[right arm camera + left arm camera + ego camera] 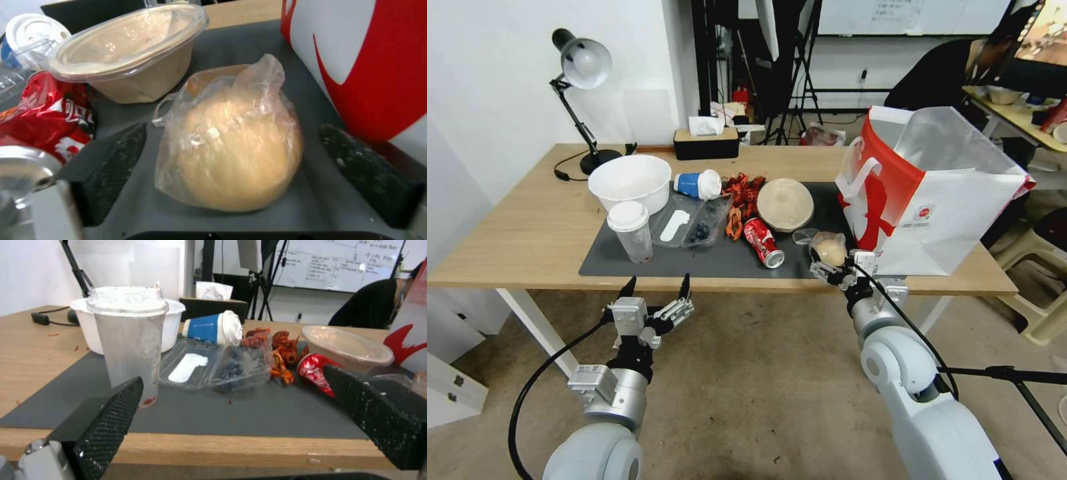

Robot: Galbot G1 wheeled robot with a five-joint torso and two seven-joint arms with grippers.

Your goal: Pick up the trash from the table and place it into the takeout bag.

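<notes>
A: Where is the right gripper (835,265)?
B: At the near edge of the dark grey mat (627,263), its fingers (116,160) spread wide on either side of the bun in clear plastic (233,151), not pressing it. The bun rests on the mat just left of the takeout bag (940,200), which stands upright at the right end of the table (507,227).

A: And the other arm?
B: The left gripper (656,293) hangs in front of the table's near edge, released, jaws apart, holding nothing.

A: What else counts as trash?
B: One crushed red can (764,243) on its side, long axis running from far-left to near-right, its silver end toward the robot. One blue-and-white cup (697,185) lying down with its lid pointing right. One white-lidded clear cup (630,230) standing upright. One round beige lidded container (786,204). One clear clamshell tray (690,223), lying open.

A: The orange bits?
B: A heap of reddish scraps (742,197) between cup and container; what they are is hard to make out.

A: Anything cut off?
B: The bag's right side runs out of the right wrist view.
</notes>
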